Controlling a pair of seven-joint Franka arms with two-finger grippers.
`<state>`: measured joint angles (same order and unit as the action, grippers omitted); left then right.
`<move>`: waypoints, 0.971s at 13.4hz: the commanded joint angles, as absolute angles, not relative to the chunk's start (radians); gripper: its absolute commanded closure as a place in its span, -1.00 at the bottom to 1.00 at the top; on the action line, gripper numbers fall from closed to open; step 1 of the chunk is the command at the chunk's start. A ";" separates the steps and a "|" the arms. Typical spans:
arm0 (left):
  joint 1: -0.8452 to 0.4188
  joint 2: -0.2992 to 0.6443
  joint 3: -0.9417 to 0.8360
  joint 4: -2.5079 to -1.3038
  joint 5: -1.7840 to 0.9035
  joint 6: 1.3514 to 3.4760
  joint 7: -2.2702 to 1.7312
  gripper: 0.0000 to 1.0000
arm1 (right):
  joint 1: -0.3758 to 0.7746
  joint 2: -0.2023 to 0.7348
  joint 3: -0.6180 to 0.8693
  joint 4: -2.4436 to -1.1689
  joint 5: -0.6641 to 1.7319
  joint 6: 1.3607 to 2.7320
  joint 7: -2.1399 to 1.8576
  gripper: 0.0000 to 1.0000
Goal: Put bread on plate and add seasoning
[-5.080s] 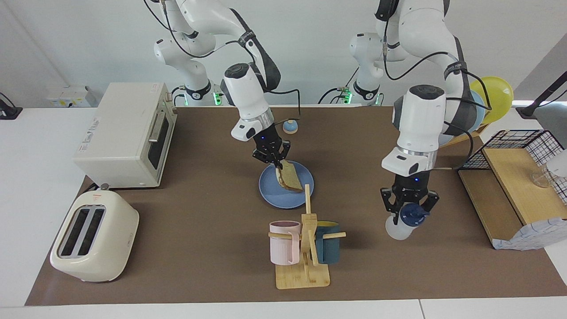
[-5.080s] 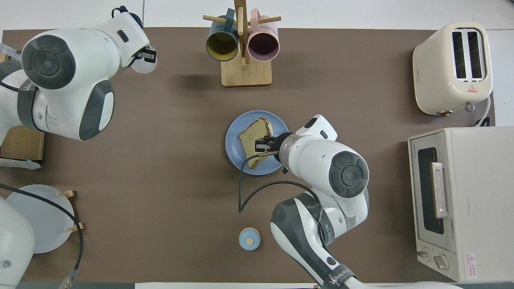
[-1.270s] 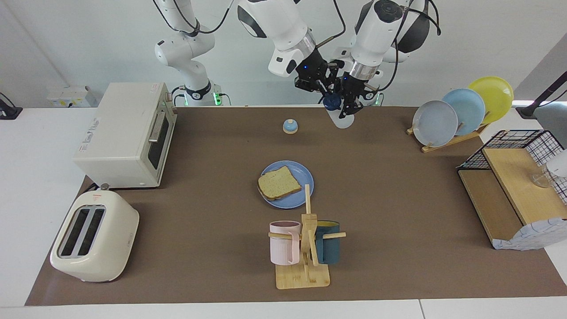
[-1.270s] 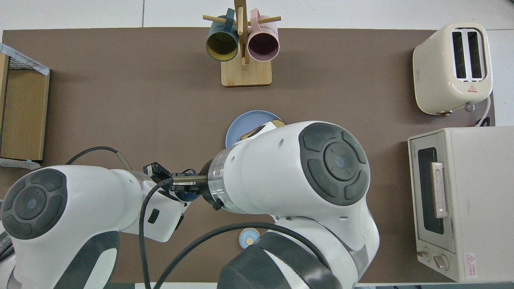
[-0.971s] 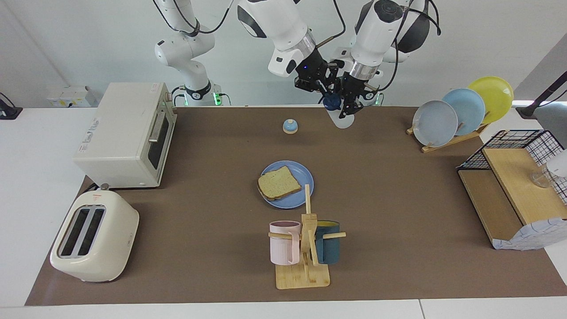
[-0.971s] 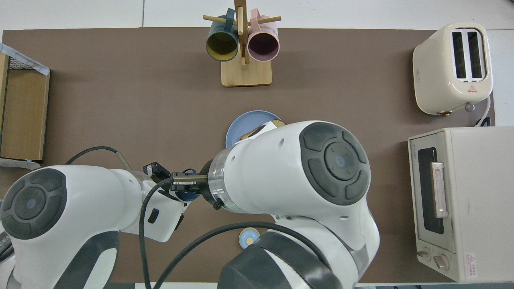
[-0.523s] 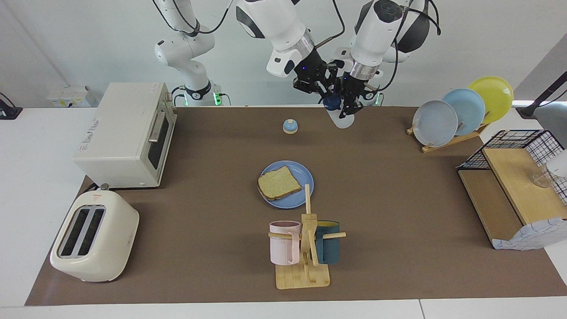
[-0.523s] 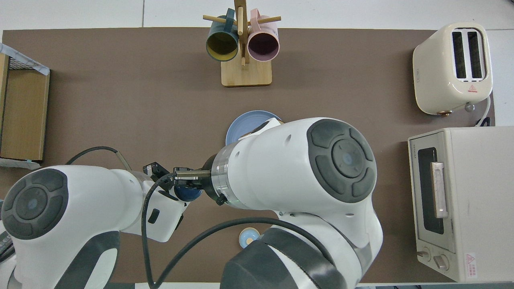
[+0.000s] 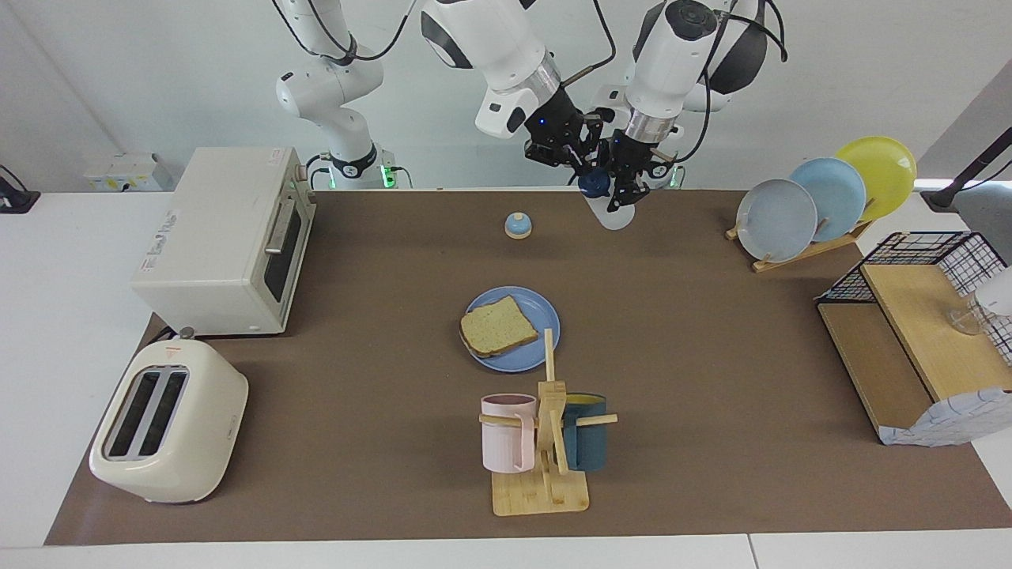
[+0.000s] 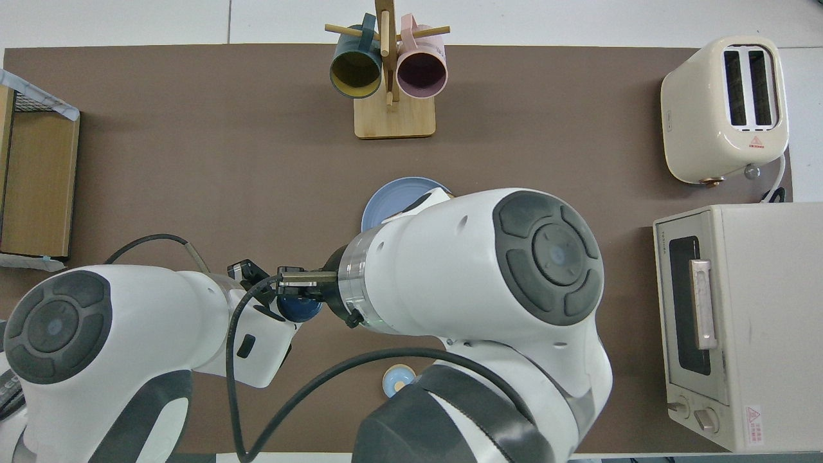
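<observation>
Facing view: high over the robots' edge of the bench [image 9: 711, 356], the left end effector [image 9: 624, 186] is clamped on the seasoning [image 9: 607, 207], a small whitish translucent bottle hanging tilted with its navy cap uppermost. The right end effector [image 9: 583, 168] sits right at that cap, fingers drawn together; whether they pinch the cap cannot be told. A small blue-topped bell [image 9: 517, 225] stands on the brown mat below, toward the right arm's end. Farther out, mid-bench, the round medium-blue plate [image 9: 538, 312] lies flat with the bread [image 9: 496, 325] on it, one square toasted slice, light brown with darker crust. A wooden mug rack [image 9: 545, 442] stands farther still.
</observation>
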<state>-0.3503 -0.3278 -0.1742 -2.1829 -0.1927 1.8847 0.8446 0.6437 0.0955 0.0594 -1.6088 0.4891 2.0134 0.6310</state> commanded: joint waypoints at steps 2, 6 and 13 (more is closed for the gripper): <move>-0.362 -0.333 -0.172 -2.181 -0.175 1.867 0.833 1.00 | 0.598 0.097 0.066 -1.617 0.575 2.077 0.643 1.00; -0.362 -0.334 -0.172 -2.184 -0.173 1.864 0.833 1.00 | 0.526 0.100 0.066 -1.624 0.781 2.152 0.676 1.00; -0.362 -0.337 -0.173 -2.184 -0.132 1.842 0.828 1.00 | 0.499 0.091 0.061 -1.660 0.838 2.183 0.663 -0.99</move>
<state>-0.3567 -0.3272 -0.1796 -2.1653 -0.1538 1.8774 0.8300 0.5258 0.1020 0.0590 -1.6579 0.8226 2.1640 0.6575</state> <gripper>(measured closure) 0.590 0.877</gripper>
